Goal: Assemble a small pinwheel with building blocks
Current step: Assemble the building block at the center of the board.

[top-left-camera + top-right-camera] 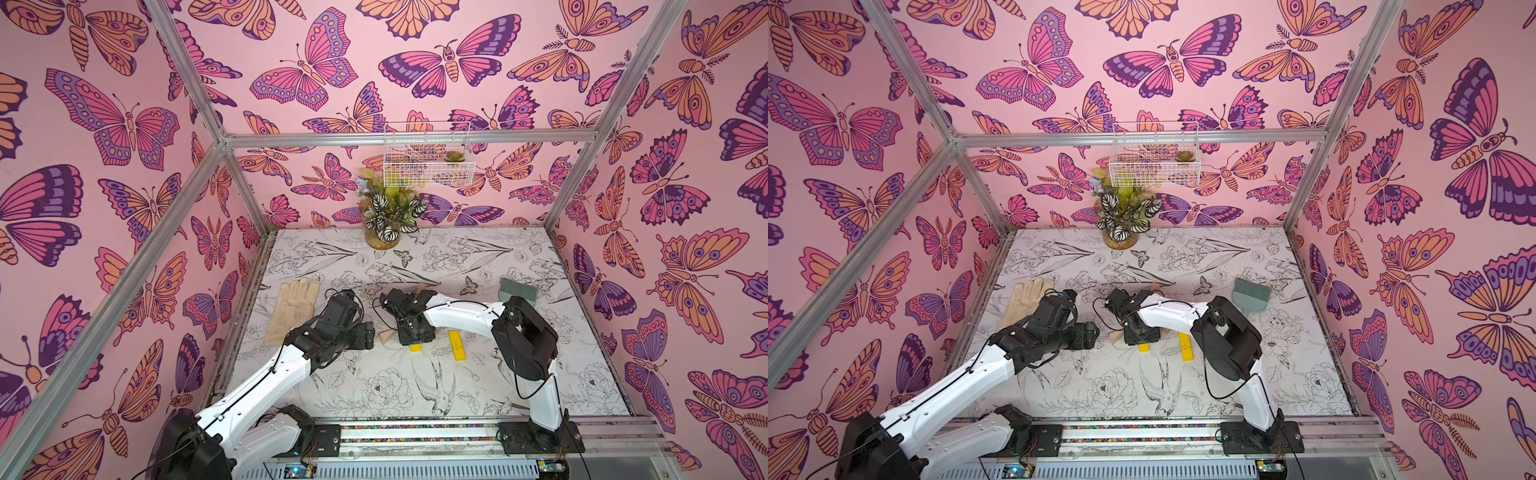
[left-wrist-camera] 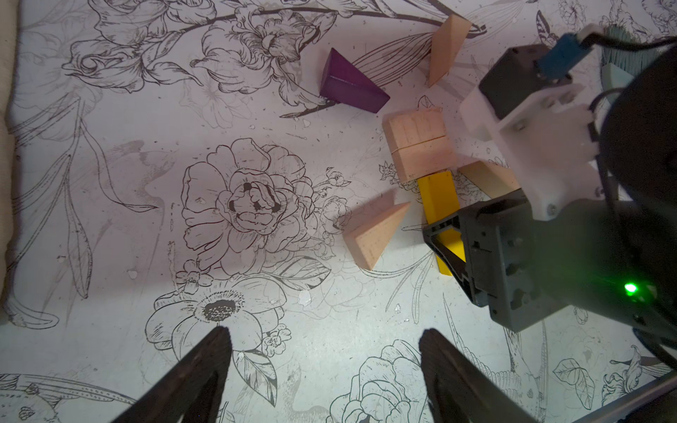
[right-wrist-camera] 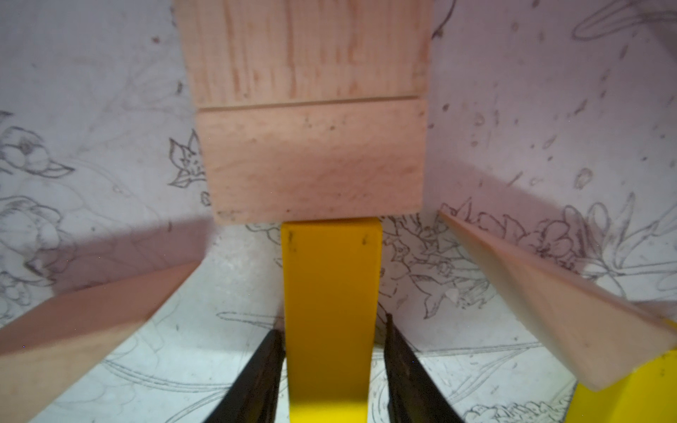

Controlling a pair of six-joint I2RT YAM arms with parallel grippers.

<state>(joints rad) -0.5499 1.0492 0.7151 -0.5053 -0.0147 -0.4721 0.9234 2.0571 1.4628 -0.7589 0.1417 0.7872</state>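
Done: flat yellow bar stem butts pale wooden square centre at 6 o'clock; pending: triangular wedges; right gripper slack astride stem, left gripper spread, empty

A beige glove lies flat near the left edge of the flower-printed worktop, its fingers towards the far edge. A teal hand brush lies near the right edge. At the middle of the far edge stands 1 potted plant with striped leaves. Above it, 1 white wire basket hangs against butterfly wallpaper and holds a small succulent.
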